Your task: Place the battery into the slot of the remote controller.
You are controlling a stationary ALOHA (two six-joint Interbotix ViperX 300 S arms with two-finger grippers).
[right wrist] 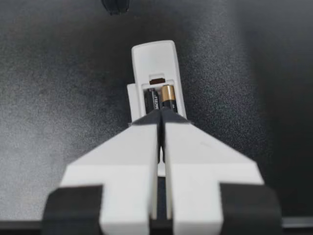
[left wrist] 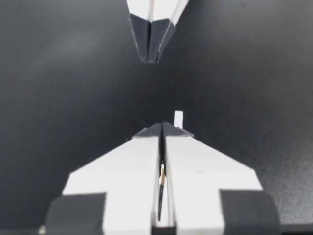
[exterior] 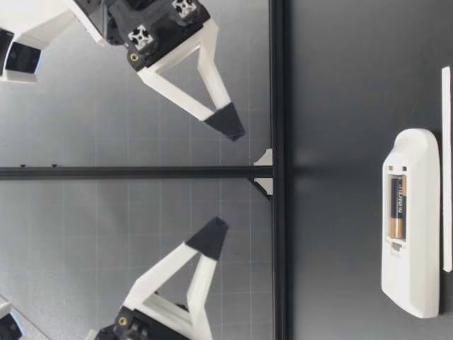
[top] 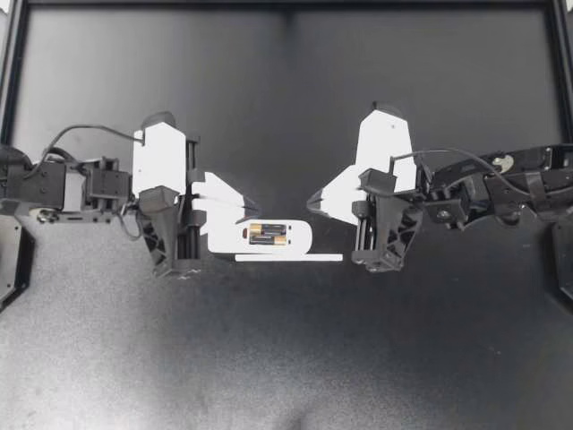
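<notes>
Showing the battery (top: 267,235) seated in the slot of the remote controller (top: 222,238), beneath and between the left gripper (top: 254,208) and right gripper (top: 312,202), both closed, empty.

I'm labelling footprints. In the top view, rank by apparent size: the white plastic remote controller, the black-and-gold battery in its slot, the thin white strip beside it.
1. White plastic remote controller: largest.
2. Thin white strip: about as long, far narrower.
3. Black-and-gold battery: smallest.
</notes>
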